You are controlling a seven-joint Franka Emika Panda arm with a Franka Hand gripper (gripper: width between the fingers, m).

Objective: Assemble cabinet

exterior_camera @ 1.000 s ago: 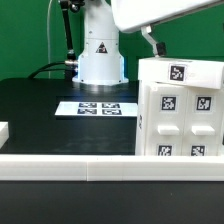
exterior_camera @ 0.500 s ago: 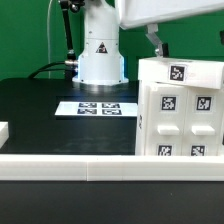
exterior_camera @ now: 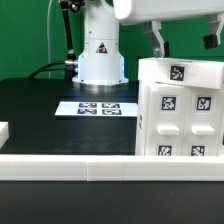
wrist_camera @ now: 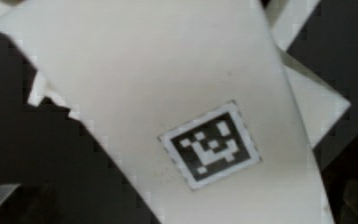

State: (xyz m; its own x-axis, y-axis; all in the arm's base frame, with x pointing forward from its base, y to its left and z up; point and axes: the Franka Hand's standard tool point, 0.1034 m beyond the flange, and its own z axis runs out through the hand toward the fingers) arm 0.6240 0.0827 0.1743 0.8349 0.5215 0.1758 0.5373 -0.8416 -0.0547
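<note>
Now the end effector (exterior_camera: 185, 38), at upper right, has turned above the cabinet (exterior_camera: 178, 110); fingers (exterior_camera: 158, 40) spread, gripping nothing, seemingly lining up a grasp.

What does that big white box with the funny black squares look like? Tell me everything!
The big white plastic cabinet box stands upright on the black table, at the exterior view's right, behind the long white rail. Its front carries several black-and-white square tags, with one more on its flat top. The gripper hovers just above it; whether they touch cannot be told. The wrist view shows a tagged white surface up close.
</note>
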